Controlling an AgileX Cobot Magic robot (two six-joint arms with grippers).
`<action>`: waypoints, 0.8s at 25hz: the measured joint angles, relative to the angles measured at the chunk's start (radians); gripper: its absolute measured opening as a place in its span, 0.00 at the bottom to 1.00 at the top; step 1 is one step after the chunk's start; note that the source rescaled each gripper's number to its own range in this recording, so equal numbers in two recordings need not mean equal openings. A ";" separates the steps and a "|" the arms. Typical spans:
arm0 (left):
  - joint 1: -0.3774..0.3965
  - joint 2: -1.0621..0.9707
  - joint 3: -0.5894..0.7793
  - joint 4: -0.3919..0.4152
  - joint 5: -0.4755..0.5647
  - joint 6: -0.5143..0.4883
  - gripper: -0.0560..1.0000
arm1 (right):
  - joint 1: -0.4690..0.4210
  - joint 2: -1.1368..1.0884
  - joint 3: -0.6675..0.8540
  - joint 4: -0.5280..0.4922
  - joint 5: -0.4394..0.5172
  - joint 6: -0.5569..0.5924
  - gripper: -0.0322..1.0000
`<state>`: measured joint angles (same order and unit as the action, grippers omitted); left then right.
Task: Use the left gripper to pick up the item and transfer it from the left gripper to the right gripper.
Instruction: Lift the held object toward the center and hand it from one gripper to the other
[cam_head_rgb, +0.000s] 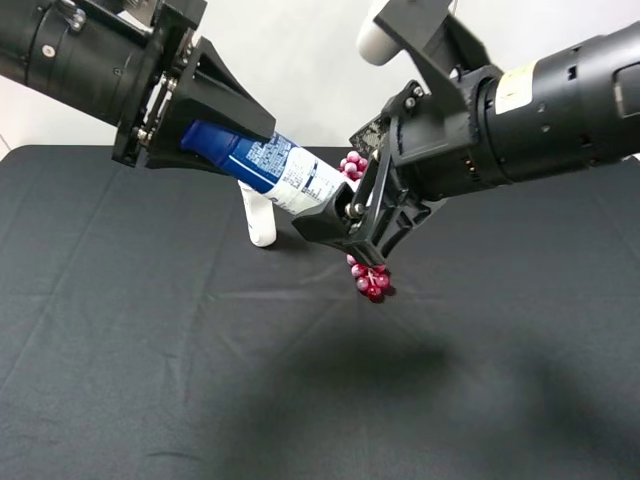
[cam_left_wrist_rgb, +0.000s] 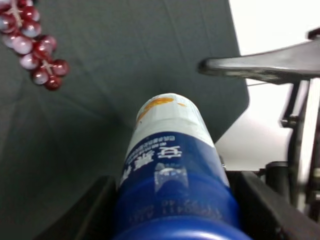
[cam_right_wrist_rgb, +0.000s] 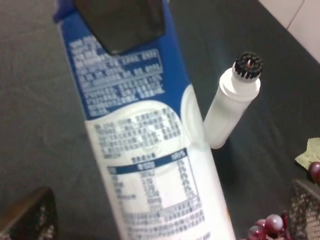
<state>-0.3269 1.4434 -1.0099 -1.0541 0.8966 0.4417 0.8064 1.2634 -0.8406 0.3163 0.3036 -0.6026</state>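
Above the small white plastic bottle with the black ribbed cap (cam_head_rgb: 260, 222), which stands on the black cloth-covered worktop (cam_head_rgb: 150, 380), the tall drink carton with a bright blue top and a blue-to-white printed body (cam_head_rgb: 272, 168) is held clear of the cloth. It is gripped at its blue upper end by the left claw (cam_head_rgb: 222, 138), whose wide black jaws are closed against its sides. In the left wrist view the carton is seen filling the gap between them.

The long axis is slanted. The blue end is raised on the side of the bottle toward the left arm, and the white base is lowered past the bottle toward the right arm. That base end is met by the right claw (cam_head_rgb: 345, 225), carried on the black arm with the white bracket. In the right wrist view the white body (cam_right_wrist_rgb: 160, 190) is seen running between the two jaws, which are spread wide with a gap on each side; nothing is gripped by them.

The pickup is judged done and the handover half made. The right jaws are to be closed on the white lower body before the left grip is let go. A bunch of red grapes (cam_head_rgb: 370, 282) lies on the worktop to the right of the bottle, beneath the right claw.
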 joint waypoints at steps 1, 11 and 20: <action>0.000 0.000 0.000 -0.016 0.004 0.012 0.06 | 0.000 0.009 0.000 0.000 -0.004 0.000 1.00; 0.000 0.000 0.000 -0.071 0.027 0.058 0.06 | 0.000 0.087 0.000 0.001 -0.018 0.000 1.00; 0.000 0.000 0.000 -0.071 0.031 0.070 0.06 | 0.000 0.088 0.000 0.001 -0.047 -0.001 0.26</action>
<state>-0.3269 1.4434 -1.0099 -1.1249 0.9280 0.5113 0.8064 1.3516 -0.8406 0.3171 0.2567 -0.6038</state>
